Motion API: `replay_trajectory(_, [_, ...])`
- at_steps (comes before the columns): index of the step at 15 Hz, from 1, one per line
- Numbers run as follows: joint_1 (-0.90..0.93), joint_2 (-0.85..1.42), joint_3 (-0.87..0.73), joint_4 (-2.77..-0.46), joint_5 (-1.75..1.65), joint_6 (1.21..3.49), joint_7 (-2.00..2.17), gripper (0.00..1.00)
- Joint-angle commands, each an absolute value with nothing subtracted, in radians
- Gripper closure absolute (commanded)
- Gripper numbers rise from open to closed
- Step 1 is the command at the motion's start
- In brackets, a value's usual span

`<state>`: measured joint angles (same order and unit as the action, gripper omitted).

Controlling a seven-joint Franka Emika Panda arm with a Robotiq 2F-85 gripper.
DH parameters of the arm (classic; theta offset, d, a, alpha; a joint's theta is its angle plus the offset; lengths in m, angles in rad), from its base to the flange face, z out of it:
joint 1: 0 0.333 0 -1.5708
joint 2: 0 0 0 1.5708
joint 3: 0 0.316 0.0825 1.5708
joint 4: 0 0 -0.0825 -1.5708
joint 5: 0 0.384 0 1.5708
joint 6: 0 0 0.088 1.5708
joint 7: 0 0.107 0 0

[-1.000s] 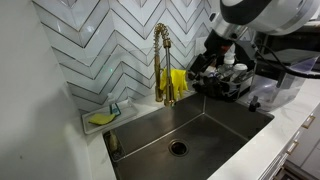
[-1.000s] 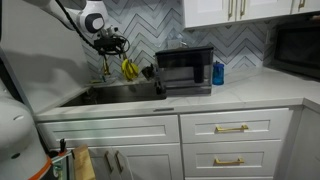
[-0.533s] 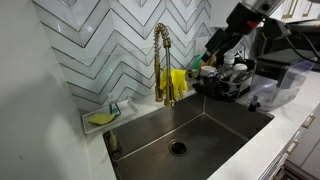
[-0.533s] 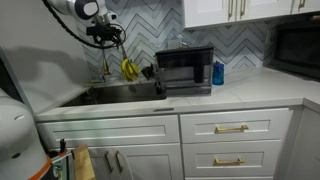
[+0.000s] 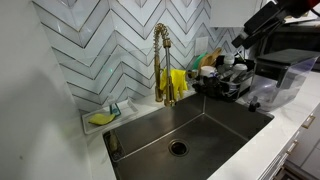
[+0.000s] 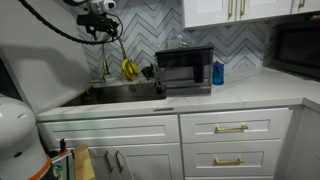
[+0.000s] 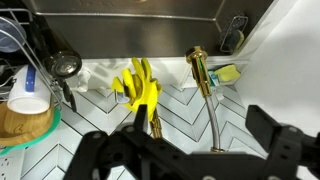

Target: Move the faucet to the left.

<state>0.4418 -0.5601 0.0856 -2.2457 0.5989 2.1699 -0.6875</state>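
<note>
The brass-gold gooseneck faucet (image 5: pixel 161 60) stands upright behind the sink, its coiled hose arching high. It shows faintly in an exterior view (image 6: pixel 104 70). In the wrist view its stem (image 7: pixel 201 68) and hose run down toward my jaws. My gripper (image 7: pixel 185 150) is open and empty, above the faucet and not touching it. In both exterior views the gripper (image 5: pixel 246 40) (image 6: pixel 101 18) hangs high, apart from the tap. Yellow gloves (image 5: pixel 176 84) (image 7: pixel 138 88) hang beside the faucet.
A steel sink (image 5: pixel 236 112) lies below the tap. A dish rack (image 5: pixel 226 84) with dishes stands beside it. A yellow sponge (image 5: pixel 101 118) lies on the ledge. A microwave (image 6: pixel 185 70) and a blue bottle (image 6: pixel 218 73) stand on the counter. A wooden bowl (image 7: pixel 22 116) sits in the rack.
My arm has risen and drawn away from the faucet, toward the top of both exterior views. The faucet has not moved.
</note>
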Motion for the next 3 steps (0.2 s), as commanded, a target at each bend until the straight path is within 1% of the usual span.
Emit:
replay_trajectory(1, [0.437, -0.569, 0.088, -2.251, 0.601, 2.166, -0.689, 0.00])
replay_trajectory(3, [0.442, -0.573, 0.089, -2.257, 0.602, 2.165, -0.689, 0.00])
